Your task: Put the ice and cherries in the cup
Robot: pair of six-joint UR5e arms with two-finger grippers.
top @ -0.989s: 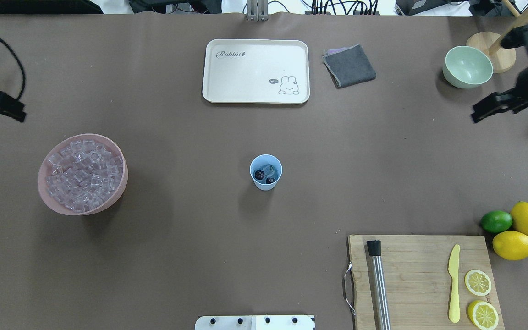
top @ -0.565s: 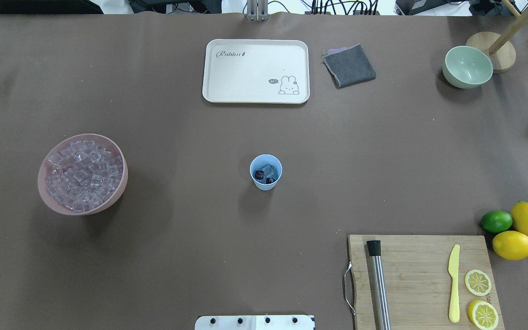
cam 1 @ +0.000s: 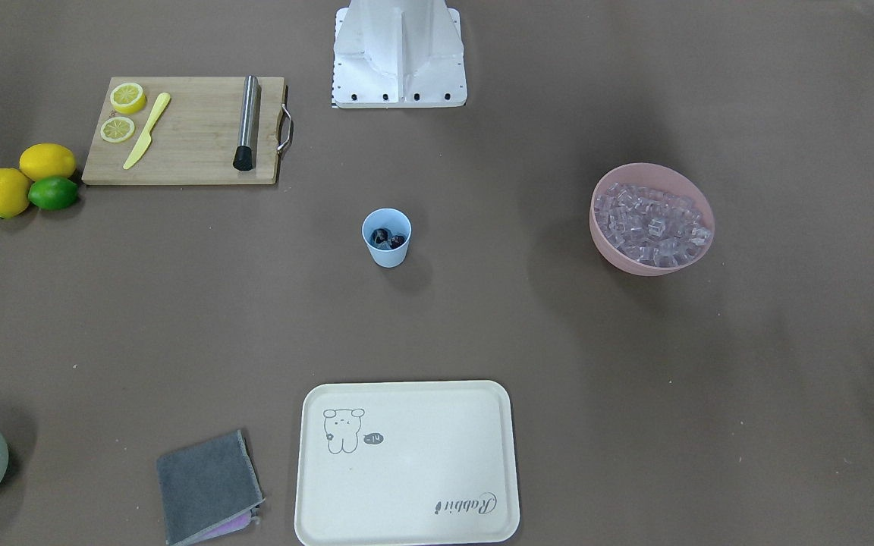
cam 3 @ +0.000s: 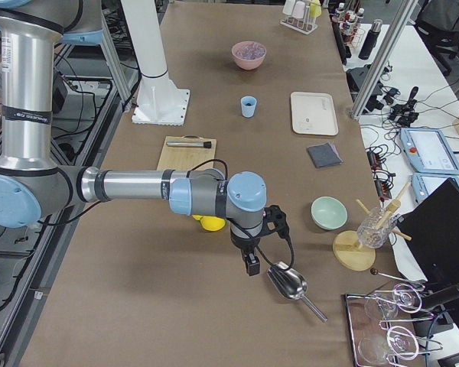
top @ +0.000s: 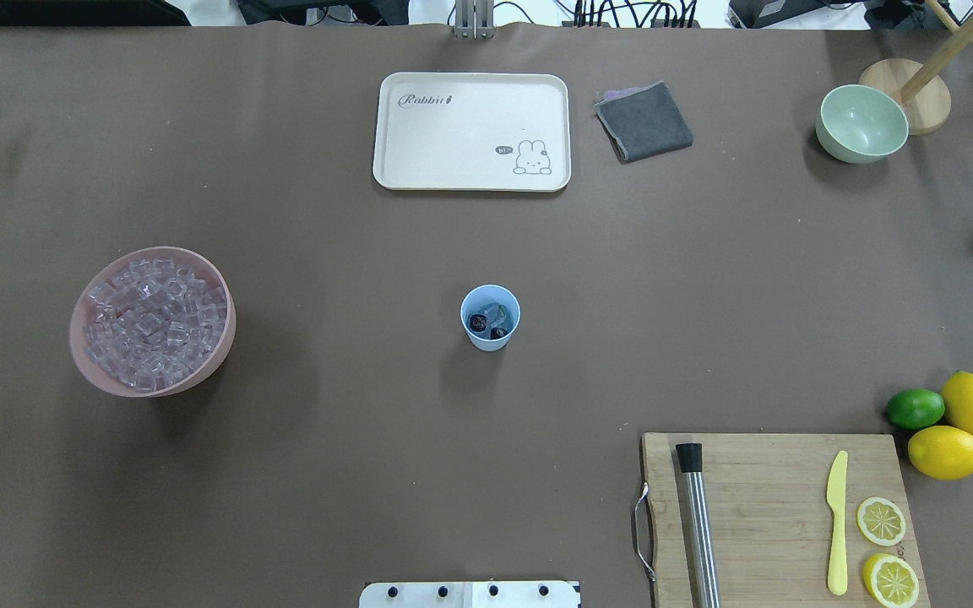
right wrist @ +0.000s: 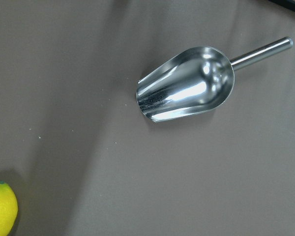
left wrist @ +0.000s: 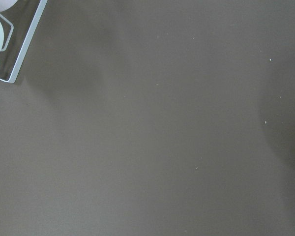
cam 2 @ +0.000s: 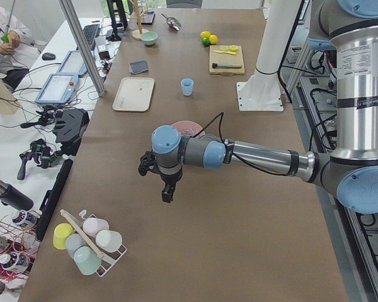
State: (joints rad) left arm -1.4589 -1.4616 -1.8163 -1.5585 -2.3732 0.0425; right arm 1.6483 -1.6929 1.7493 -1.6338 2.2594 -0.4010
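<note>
Cup (top: 490, 317), light blue and upright, at the centre of the tabletop (top: 351, 473). Inside it lie the cherries (top: 478, 323), two dark glossy fruits, beside a piece of clear ice (top: 499, 314). A heap of loose cubes (top: 153, 321) fills the pink bowl (top: 115, 384), which stands well apart from the cup, toward the tabletop's left end. The left end effector (cam 2: 167, 189) hangs over bare tabletop beyond the pink bowl, near a wire rack of pastel cups (cam 2: 88, 242) at the left end; whether its fingers are parted cannot be told from the side view. The right end effector (cam 3: 251, 264) hovers at the right end, just beside a steel scoop (cam 3: 291, 284) lying on its side; how far it is parted cannot be told either, and nothing is seen in it. A cream tray (top: 470, 127), grey cloth (top: 644, 120) and green bowl (top: 824, 127) line the far edge; a cutting board (top: 757, 507) occupies the near right corner.
</note>
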